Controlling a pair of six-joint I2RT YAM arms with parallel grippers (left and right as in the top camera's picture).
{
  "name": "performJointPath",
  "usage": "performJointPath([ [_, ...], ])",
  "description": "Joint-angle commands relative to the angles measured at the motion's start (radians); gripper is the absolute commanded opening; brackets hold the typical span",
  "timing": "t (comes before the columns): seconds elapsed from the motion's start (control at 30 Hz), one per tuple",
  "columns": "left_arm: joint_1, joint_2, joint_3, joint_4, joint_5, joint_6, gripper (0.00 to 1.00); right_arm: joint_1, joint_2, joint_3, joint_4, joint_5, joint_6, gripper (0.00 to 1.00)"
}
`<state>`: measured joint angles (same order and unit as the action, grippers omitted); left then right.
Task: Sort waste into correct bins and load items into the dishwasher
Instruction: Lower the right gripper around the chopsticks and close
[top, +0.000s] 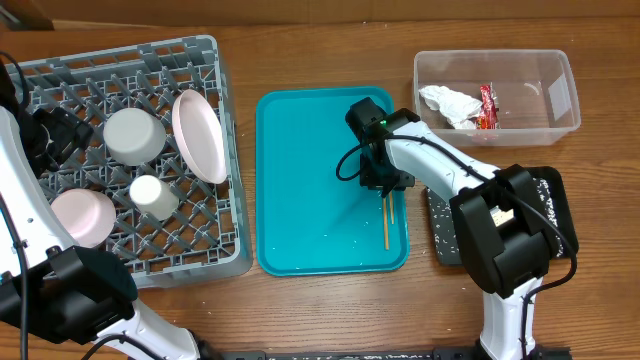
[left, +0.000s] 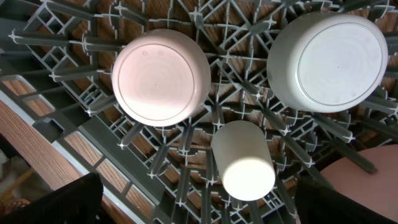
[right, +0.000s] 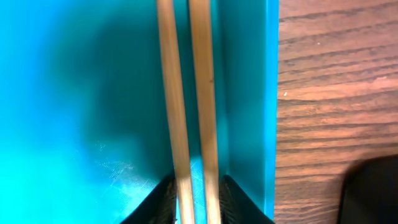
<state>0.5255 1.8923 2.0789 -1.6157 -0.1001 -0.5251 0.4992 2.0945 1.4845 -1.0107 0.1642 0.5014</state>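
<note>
Our right gripper (right: 198, 206) straddles the chopsticks (right: 202, 93), which lie lengthwise along the tray's (top: 300, 200) right rim; whether the jaws pinch yet, we cannot tell.

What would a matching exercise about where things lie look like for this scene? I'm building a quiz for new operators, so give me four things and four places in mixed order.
Things
1. chopsticks
2. red foil wrapper
3. small white cup
4. black tray

Places
A. in the clear tub
B. in the grey dish rack
C. on the teal tray, by its right edge
D. on the wooden table, just right of the teal tray

Pairs: 1-C, 2-A, 3-B, 4-D
</note>
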Motion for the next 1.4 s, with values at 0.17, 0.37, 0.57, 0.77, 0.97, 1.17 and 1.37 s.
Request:
performJointPath([
  [0.17,-0.002,-0.008,0.015,0.001,0.0,-0.014,1.0,0.006,-0.005,0.104,-0.106,0.008,0.026,0.2],
  [0.37,-0.002,-0.008,0.015,0.001,0.0,-0.014,1.0,0.006,-0.005,0.215,-0.214,-0.015,0.021,0.2],
  [0.57,-0.002,-0.008,0.015,0.001,0.001,-0.014,1.0,0.006,-0.005,0.194,-0.196,-0.155,-0.064,0.24],
  [0.77,-0.002,-0.008,0.015,0.001,0.0,-0.014,1.0,0.006,-0.005,0.092,-0.081,-0.119,-0.064,0.33],
  [0.97,-0.002,-0.008,0.015,0.001,0.0,-0.014,1.0,0.002,-0.005,0.063,-0.073,-0.007,-0.065,0.34],
  [1.17,-0.002,-0.008,0.015,0.001,0.0,-0.014,1.0,0.004,-0.005,0.06,-0.06,-0.02,-0.064,0.34],
  [1.37,-0.002,-0.008,0.015,0.001,0.0,-0.014,1.0,0.005,-0.005,0.031,0.0,-0.106,-0.065,0.34],
])
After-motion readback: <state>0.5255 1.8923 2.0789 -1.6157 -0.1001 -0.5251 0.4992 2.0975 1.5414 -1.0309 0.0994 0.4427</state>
